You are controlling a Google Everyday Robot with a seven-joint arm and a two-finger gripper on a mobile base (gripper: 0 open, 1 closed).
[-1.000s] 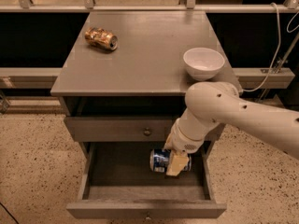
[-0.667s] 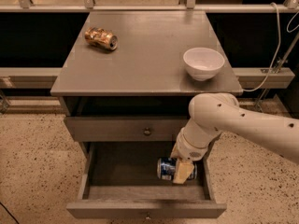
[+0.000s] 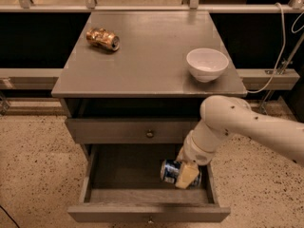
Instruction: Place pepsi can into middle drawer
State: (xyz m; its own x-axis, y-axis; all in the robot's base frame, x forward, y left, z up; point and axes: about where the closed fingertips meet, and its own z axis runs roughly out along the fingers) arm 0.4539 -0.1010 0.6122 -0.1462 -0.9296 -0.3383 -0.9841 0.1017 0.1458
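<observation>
The pepsi can (image 3: 170,171), blue with a silver end, lies on its side inside the open middle drawer (image 3: 118,196), near its right side. My gripper (image 3: 186,175) reaches down into the drawer from the right and is shut on the pepsi can, with a tan finger (image 3: 188,175) across the can's front. Whether the can rests on the drawer floor or hangs just above it I cannot tell. The drawer is pulled out below the upper grey knobbed front (image 3: 149,133).
A gold-brown can (image 3: 102,38) lies on its side at the back left of the grey cabinet top (image 3: 142,56). A white bowl (image 3: 207,64) stands near the top's right front edge. A white cable (image 3: 280,37) hangs at the right. The floor is speckled.
My gripper has carried the pepsi can lower and a little to the right, deeper into the open drawer. The can and bowl on top have not moved.
</observation>
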